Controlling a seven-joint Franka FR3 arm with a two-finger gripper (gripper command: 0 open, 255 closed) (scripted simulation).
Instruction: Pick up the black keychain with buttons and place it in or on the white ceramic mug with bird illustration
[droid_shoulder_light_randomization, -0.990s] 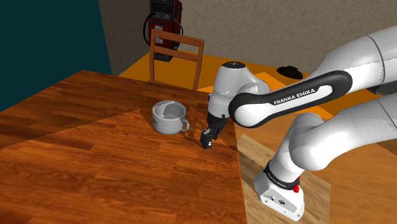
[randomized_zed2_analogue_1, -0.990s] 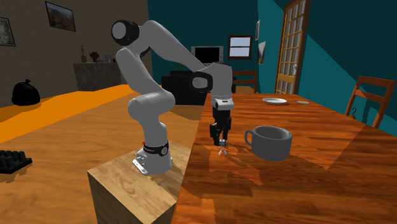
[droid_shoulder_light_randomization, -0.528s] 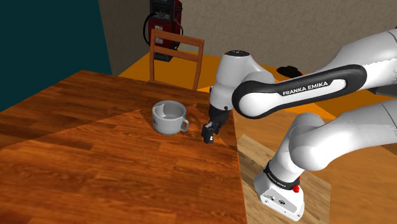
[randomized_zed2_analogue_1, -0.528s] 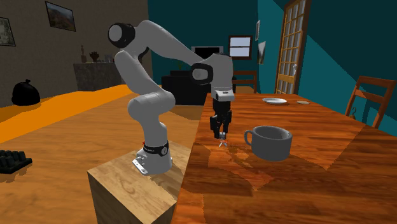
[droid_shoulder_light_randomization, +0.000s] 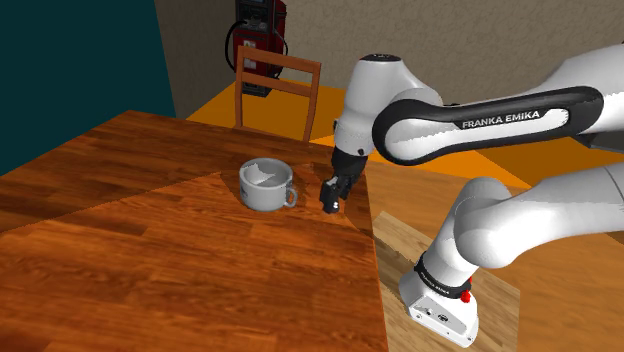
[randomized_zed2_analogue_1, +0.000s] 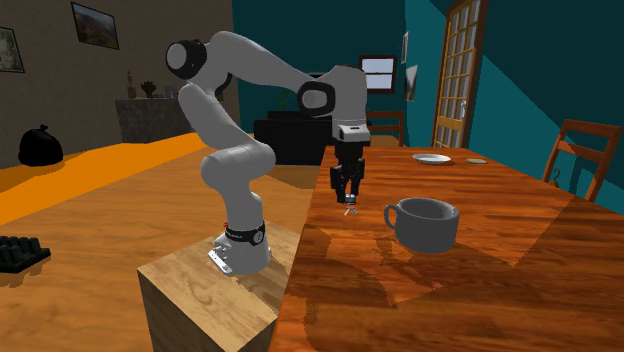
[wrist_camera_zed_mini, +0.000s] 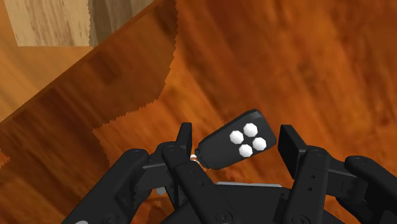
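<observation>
A black keychain (wrist_camera_zed_mini: 238, 141) with several white buttons is clasped between my gripper's (wrist_camera_zed_mini: 236, 145) fingers, and its key ring hangs below the fingertips (randomized_zed2_analogue_1: 348, 211). The gripper (droid_shoulder_light_randomization: 329, 206) is shut on it and hovers above the wooden table (droid_shoulder_light_randomization: 150, 250), close to the table edge. In the shoulder view it is just right of the greyish-white mug (droid_shoulder_light_randomization: 266, 185). The mug (randomized_zed2_analogue_1: 425, 222) stands upright on the table, handle toward the gripper (randomized_zed2_analogue_1: 347, 200), and looks empty. The gripper is slightly higher than the mug's rim.
A wooden chair (droid_shoulder_light_randomization: 276, 85) stands at the table's far side, and another chair (randomized_zed2_analogue_1: 585, 150) at the second exterior view's right. A white plate (randomized_zed2_analogue_1: 432, 158) lies far down the table. The arm's stand (randomized_zed2_analogue_1: 200, 290) adjoins the table edge.
The gripper has risen from near the table surface with the keychain in it. The arm's elbow has swung back and slightly down. The mug has not moved.
</observation>
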